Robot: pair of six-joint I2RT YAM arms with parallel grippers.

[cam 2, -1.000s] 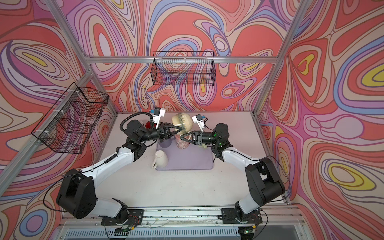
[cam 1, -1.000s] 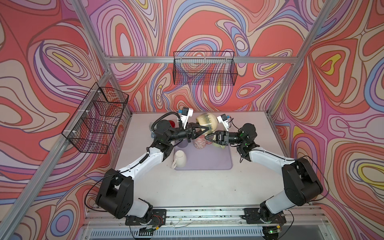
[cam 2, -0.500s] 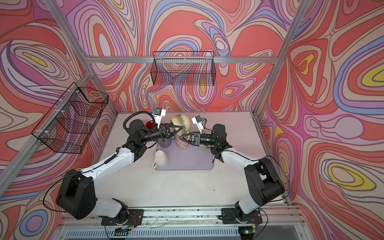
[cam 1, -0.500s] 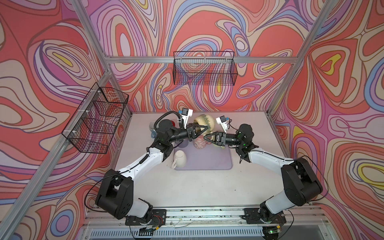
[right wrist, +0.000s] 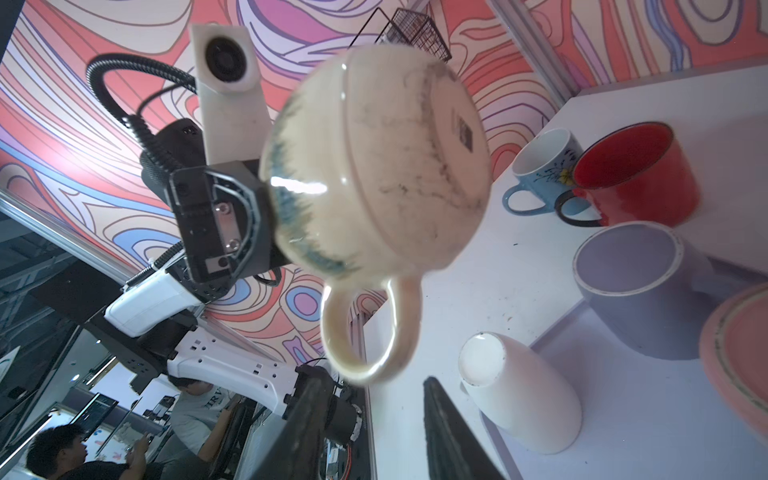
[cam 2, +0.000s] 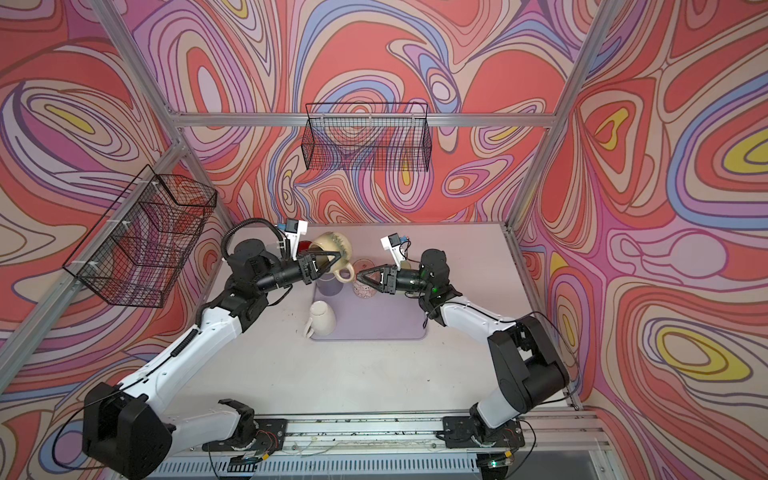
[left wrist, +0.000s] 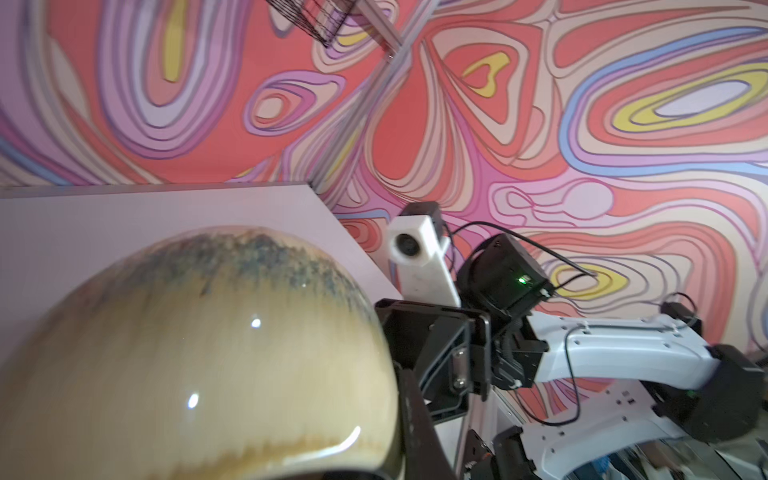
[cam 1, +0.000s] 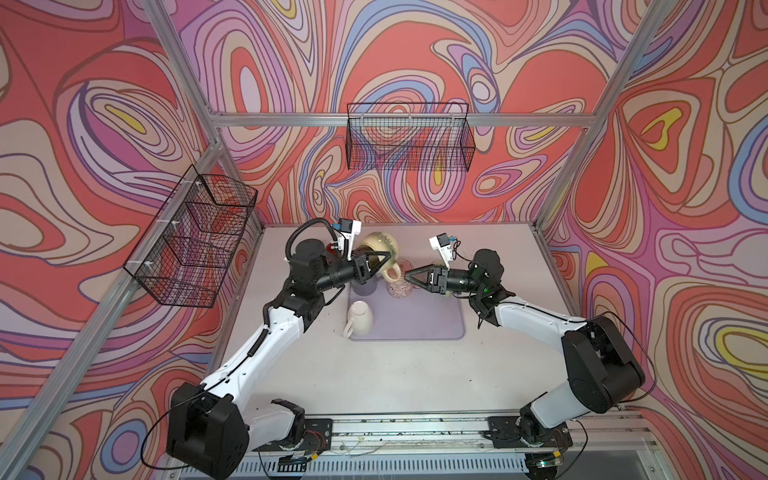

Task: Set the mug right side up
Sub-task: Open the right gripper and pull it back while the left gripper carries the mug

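One cream, blue-speckled mug [cam 1: 382, 245] aloft on its side — left pincer [cam 1: 380, 261] clamped on it, right pincer [cam 1: 411, 276] apart

A robotics lab test cell is shown: an aluminium frame [cam 1: 291, 119] is lined with swirl-printed walls [cam 1: 415, 50], robot arms [cam 1: 266, 345] are bolted to a base rail [cam 1: 415, 426], and people [right wrist: 54, 455] are seated outside.

At centre frame, the left gripper [cam 1: 384, 259] is gripping a tilted cream mug [cam 1: 380, 246]. The right gripper [cam 1: 408, 275] is pointing toward it from the right.
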